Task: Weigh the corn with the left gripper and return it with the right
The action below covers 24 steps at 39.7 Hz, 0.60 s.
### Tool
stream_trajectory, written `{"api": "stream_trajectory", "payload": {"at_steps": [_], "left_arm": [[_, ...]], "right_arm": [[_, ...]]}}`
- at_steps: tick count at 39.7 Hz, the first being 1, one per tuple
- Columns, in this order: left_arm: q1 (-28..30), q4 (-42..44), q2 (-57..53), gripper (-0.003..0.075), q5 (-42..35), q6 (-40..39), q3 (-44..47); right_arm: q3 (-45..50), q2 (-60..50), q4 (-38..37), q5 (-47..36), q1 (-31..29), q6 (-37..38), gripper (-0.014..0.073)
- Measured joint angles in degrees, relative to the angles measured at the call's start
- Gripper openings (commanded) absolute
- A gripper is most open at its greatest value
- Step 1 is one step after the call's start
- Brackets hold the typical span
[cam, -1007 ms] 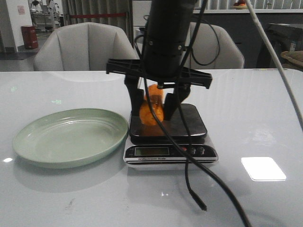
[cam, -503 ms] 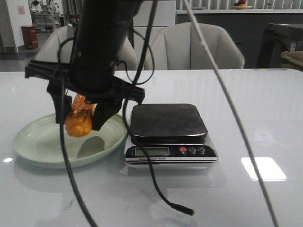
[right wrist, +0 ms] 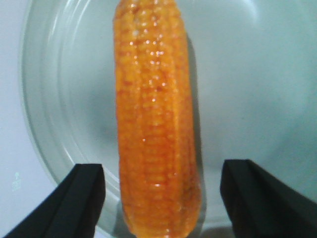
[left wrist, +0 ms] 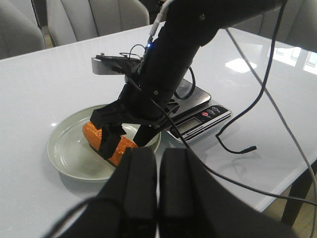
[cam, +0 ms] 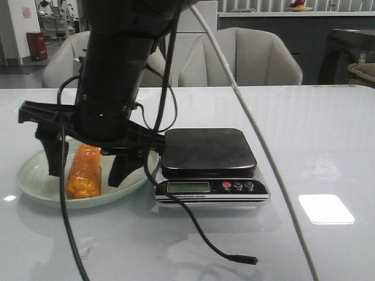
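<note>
Moved since earlier: corn (cam: 83, 171) has gone from the scale (cam: 210, 166) at frame centre across to the green plate (cam: 35, 186) at lower left, carried by the right gripper (cam: 88, 170); half a second ago it hung above the plate, now it lies in it
Corn: flat in the plate's basin, lengthwise toward the camera in the front view; right wrist view shows it (right wrist: 154, 119) between the two fingers with clear gaps on both sides
Right gripper: spread wide, astride the cob, holding nothing
Left gripper (left wrist: 157, 173): drawn back near the camera, fingers pressed together, empty
Scale: black platform bare, display unreadable
Step in hand: release at the plate, the last part of the return; weighing looks finished
Next move: lift the right arm straight up so neither finger nudges the cob, then draw it clear of the table (cam: 328, 146)
Watch for: loose cable (cam: 234, 257) dangling in front of the scale; it could drag across scale or plate
</note>
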Motion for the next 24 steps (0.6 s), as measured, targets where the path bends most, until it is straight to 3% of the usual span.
{"api": "stream_trajectory", "payload": {"at_steps": [5, 17, 24], "left_arm": [[0.00, 0.00, 0.00, 0.0124, 0.00, 0.00, 0.00], [0.00, 0.00, 0.00, 0.0124, 0.04, 0.00, 0.00], [0.00, 0.00, 0.00, 0.0124, 0.14, 0.00, 0.00]], "right_arm": [[0.00, -2.60, 0.00, 4.20, -2.29, -3.09, 0.0590], [0.00, -12.76, 0.00, 18.42, -10.04, -19.14, 0.0590], [3.98, -20.34, 0.00, 20.64, -14.92, -26.34, 0.0590]]}}
